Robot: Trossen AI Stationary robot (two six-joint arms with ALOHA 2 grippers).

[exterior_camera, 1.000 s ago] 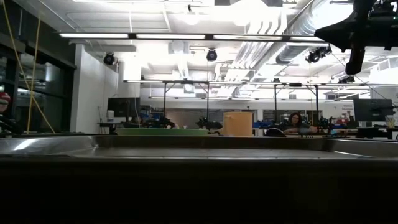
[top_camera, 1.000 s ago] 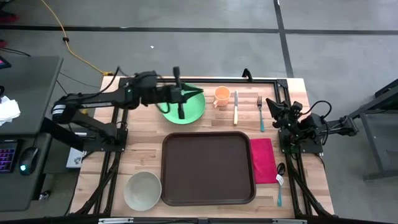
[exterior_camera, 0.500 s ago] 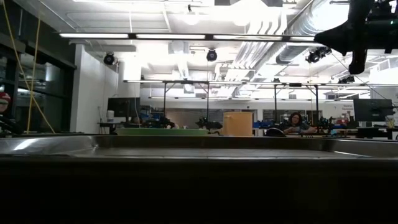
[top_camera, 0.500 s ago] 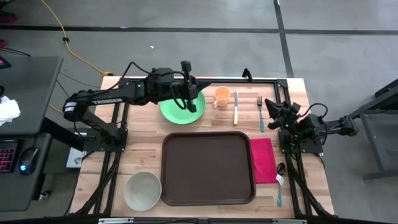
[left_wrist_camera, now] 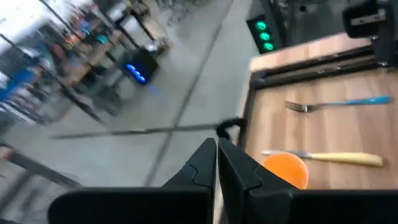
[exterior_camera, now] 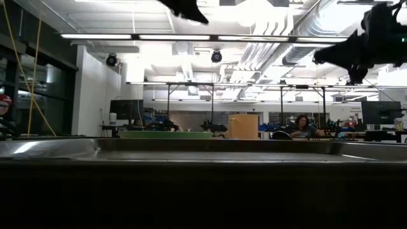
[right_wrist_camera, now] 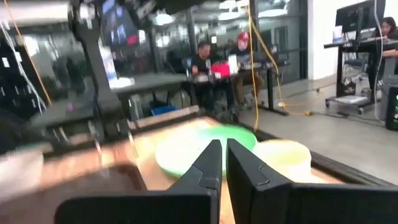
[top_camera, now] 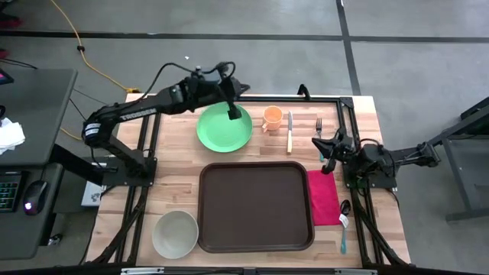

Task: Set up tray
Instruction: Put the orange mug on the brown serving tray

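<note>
Across the wooden surface [top_camera: 174,187], nothing loaded yet: dark brown tray [top_camera: 256,206] lying bare at the near middle, with everything else set around it. Over the last second, swung the left arm [top_camera: 130,114] further out across the far edge, with the left jaws now hanging above the far rim of the green plate [top_camera: 224,128] rather than over its middle; closed together in the wrist view, gripping nothing. Meanwhile brought the right arm [top_camera: 382,160] inward from the side rail, with the right jaws shut and empty, hovering just beyond the far corner of the pink napkin [top_camera: 323,196]. Probably means both arms lining up for first picks, plate on one side and napkin or cutlery on the other, though no contact made yet. Pale bowl [top_camera: 175,234] touching the tray's near left corner; orange cup [top_camera: 273,118], yellow-handled knife [top_camera: 289,132], blue fork [top_camera: 319,137] and spoon [top_camera: 344,221] all off the tray.
</note>
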